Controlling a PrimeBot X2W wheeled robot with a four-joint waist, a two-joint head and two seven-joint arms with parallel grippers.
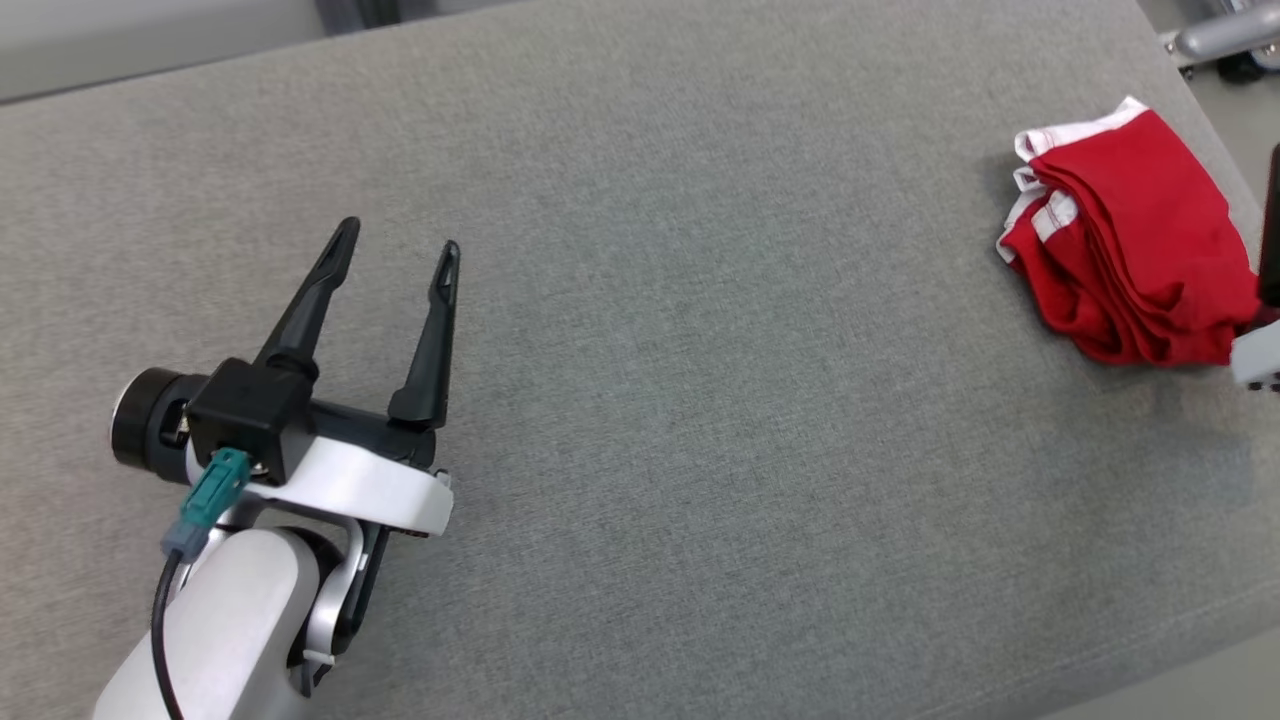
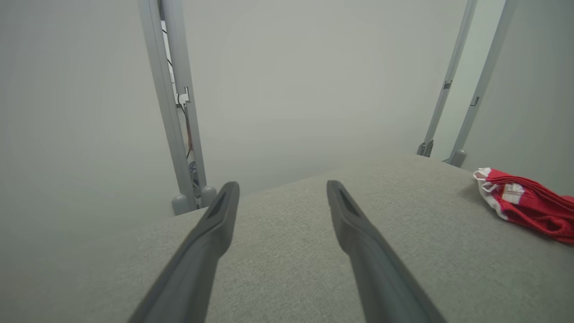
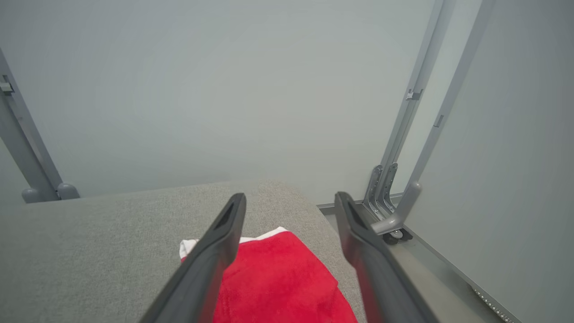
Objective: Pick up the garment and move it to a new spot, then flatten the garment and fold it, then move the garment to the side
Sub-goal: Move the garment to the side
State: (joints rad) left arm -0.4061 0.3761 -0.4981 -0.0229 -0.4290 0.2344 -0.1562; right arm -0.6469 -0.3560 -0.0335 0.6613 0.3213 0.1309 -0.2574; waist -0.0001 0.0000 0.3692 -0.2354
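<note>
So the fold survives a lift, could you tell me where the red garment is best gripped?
Probably the garment at its stacked fold edges on the left side, pinched from above: the layers bunch there, so one grip should catch them all without unfolding.

Head camera: you look steeply down on the grey woven-fabric table [image 1: 700, 400] from close above. Left wrist camera: low, sighting along the left gripper [image 2: 282, 186] across the tabletop to the pale grey wall [image 2: 291, 80]. Right wrist camera: just over the folded red cloth garment with white trim [image 3: 278, 278], facing that wall too. You get the garment in all three views, at the table's right end.
</note>
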